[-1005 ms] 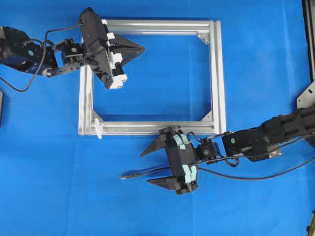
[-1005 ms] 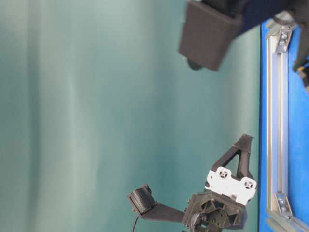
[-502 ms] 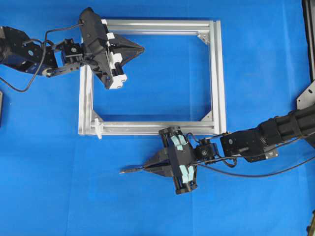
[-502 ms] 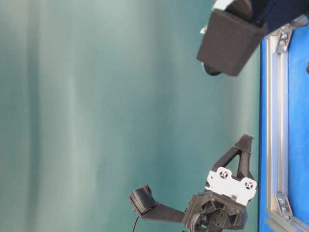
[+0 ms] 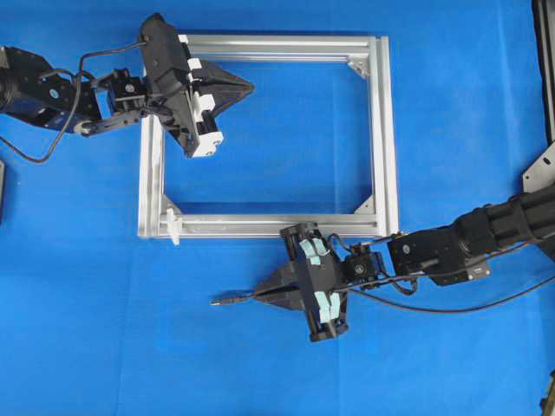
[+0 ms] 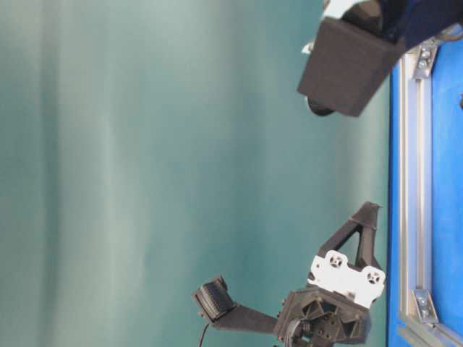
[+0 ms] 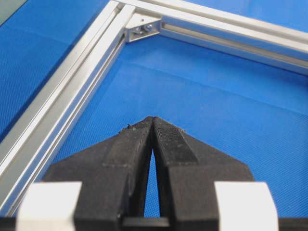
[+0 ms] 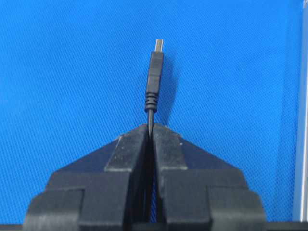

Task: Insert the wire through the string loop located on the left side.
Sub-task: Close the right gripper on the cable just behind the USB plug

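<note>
silver square frame (image 5: 379, 130), blue table cover (image 5: 104, 329)

— What covers the worktop (image 5: 87, 329)?
— A plain blue surface all over.
— And lying on it?
— A silver square frame (image 5: 382, 130), flat. Below the frame's lower bar runs the wire (image 5: 451, 309), its plug tip pointing left, well right of the white string loop (image 5: 174, 227) at the frame's lower-left corner.

Brightly, evenly lit from above, with only soft short shadows on the blue textured table cloth (image 5: 104, 347), mild glare along the silver square aluminium frame (image 5: 382, 130), and blurred near foregrounds in both wrist views.
</note>
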Controlling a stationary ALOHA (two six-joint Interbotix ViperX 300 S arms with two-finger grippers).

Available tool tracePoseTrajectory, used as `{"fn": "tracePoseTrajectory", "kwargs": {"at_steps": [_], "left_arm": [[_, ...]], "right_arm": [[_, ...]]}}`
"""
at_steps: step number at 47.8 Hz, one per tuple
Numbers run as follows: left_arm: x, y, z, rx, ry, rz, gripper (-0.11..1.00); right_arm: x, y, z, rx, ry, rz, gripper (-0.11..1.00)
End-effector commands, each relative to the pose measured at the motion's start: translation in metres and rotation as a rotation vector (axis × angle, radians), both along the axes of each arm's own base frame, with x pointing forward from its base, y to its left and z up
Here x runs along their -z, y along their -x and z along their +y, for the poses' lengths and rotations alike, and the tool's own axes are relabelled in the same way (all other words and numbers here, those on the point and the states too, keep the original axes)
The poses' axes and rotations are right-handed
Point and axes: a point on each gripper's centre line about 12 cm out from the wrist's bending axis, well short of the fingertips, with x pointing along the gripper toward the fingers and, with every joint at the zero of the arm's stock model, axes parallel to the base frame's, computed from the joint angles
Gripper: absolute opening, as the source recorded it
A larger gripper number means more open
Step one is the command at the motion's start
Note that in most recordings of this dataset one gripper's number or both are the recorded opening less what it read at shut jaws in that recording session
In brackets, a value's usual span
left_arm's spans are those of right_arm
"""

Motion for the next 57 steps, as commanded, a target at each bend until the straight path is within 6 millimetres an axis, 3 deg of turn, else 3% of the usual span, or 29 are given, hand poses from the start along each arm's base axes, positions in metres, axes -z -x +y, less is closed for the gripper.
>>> {"fn": "tracePoseTrajectory", "kwargs": {"at_steps": [1, 9, 16, 57], "left_arm": [[-0.014, -0.002, 0.000, 0.003, -0.013, -0.038, 0.00], [-0.014, -0.002, 0.000, 0.003, -0.012, -0.039, 0.00], [-0.013, -0.002, -0.001, 0.004, -0.011, -0.035, 0.00], [-0.012, -0.002, 0.000, 0.004, -0.008, -0.028, 0.00]], "right_arm": [[-0.035, -0.005, 0.001, -0.001, -0.016, -0.054, 0.00], [-0.063, -0.002, 0.001, -0.005, -0.018, -0.059, 0.00], [-0.076, 0.001, 0.001, -0.007, -0.017, -0.061, 0.00], [-0.075, 0.001, 0.000, -0.008, -0.015, -0.056, 0.00]]}}
